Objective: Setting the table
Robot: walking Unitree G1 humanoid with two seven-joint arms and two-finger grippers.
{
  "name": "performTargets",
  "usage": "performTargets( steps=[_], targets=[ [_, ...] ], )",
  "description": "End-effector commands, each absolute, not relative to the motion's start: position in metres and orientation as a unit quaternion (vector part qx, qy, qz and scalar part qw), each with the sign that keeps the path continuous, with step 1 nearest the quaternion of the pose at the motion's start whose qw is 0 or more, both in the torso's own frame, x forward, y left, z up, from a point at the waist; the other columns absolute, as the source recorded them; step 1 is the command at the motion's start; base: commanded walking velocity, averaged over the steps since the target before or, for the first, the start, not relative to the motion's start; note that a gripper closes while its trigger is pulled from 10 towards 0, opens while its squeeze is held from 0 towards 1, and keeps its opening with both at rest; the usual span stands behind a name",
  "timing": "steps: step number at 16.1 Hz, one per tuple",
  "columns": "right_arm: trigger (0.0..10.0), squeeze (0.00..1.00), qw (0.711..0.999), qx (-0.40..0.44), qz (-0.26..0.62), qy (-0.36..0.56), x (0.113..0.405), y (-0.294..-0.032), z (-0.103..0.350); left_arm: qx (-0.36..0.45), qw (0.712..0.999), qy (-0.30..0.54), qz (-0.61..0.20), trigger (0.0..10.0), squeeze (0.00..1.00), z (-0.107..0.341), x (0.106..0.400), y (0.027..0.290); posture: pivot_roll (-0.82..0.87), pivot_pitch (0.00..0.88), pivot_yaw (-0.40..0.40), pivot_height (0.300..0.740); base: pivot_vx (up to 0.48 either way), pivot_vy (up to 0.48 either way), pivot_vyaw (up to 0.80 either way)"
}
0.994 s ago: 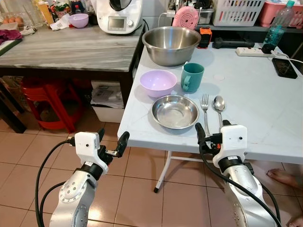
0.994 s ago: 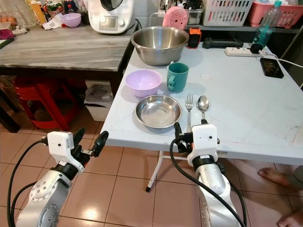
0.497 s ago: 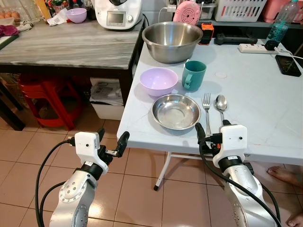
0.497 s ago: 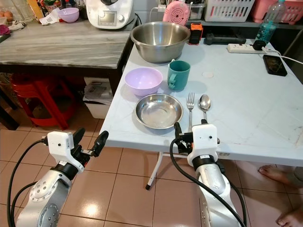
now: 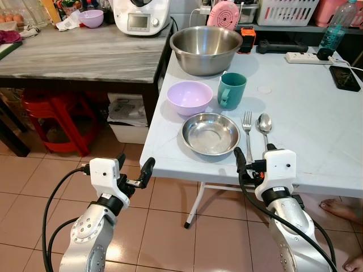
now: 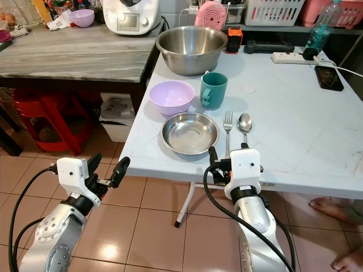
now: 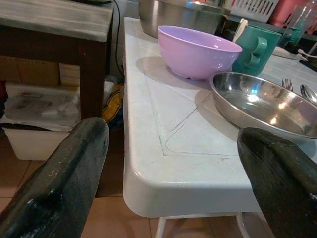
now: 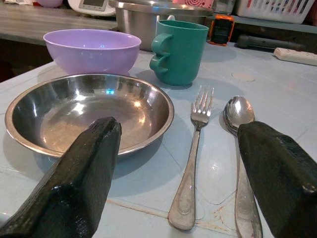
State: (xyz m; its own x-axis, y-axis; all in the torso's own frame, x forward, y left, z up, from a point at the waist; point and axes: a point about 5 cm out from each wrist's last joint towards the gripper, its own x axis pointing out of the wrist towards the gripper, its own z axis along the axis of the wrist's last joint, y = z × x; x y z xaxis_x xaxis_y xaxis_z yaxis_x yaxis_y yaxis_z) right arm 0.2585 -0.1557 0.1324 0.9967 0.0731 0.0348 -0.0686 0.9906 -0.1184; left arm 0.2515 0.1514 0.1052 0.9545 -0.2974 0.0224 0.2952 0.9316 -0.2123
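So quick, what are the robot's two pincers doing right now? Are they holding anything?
Left pincer: open, holding nothing, off the white table's near corner.
Right pincer: open, holding nothing, at the table edge facing the fork.

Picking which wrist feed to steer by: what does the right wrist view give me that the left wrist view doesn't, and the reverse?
Right wrist view: the whole fork and spoon lying side by side, straight ahead of the open right gripper.

Left wrist view: the white table corner and edge ahead of the open left gripper, with the dark counter beside it.

Both: the steel plate, purple bowl and teal mug.
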Motion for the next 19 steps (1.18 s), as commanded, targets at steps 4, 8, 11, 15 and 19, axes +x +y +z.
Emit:
performTargets(
  steps=[4, 8, 11, 15, 19],
  targets=[
    [10.0, 0.00, 0.997, -0.059, 0.038, -0.026, 0.258, -0.155, 0.137, -0.104, 0.984, 0.005, -0.147, 10.0, 0.00, 0.106, 0.251, 0.155, -0.13, 0.089, 0.030, 0.740, 0.000, 0.000, 0.00],
    [10.0, 0.00, 1.000, -0.002, 0.003, -0.019, 0.261, -0.166, 0.141, 0.007, 0.992, -0.037, -0.118, 10.0, 0.00, 0.123, 0.260, 0.175, -0.15, 0.155, 0.075, 0.740, 0.000, 0.000, 0.00],
    [10.0, 0.00, 0.999, 0.025, 0.029, -0.017, 0.266, -0.153, 0.147, 0.033, 0.994, -0.048, -0.095, 10.0, 0.00, 0.127, 0.263, 0.186, -0.08, 0.154, 0.060, 0.740, 0.000, 0.000, 0.00],
    [10.0, 0.00, 0.999, 0.034, 0.022, -0.012, 0.271, -0.161, 0.149, 0.040, 0.989, -0.044, -0.137, 10.0, 0.00, 0.122, 0.253, 0.173, -0.10, 0.159, 0.058, 0.740, 0.000, 0.000, 0.00],
    [10.0, 0.00, 0.999, 0.037, 0.028, -0.002, 0.280, -0.171, 0.156, 0.016, 0.985, -0.049, -0.165, 10.0, 0.00, 0.121, 0.251, 0.152, -0.12, 0.172, 0.049, 0.740, 0.000, 0.000, 0.00]
  ],
)
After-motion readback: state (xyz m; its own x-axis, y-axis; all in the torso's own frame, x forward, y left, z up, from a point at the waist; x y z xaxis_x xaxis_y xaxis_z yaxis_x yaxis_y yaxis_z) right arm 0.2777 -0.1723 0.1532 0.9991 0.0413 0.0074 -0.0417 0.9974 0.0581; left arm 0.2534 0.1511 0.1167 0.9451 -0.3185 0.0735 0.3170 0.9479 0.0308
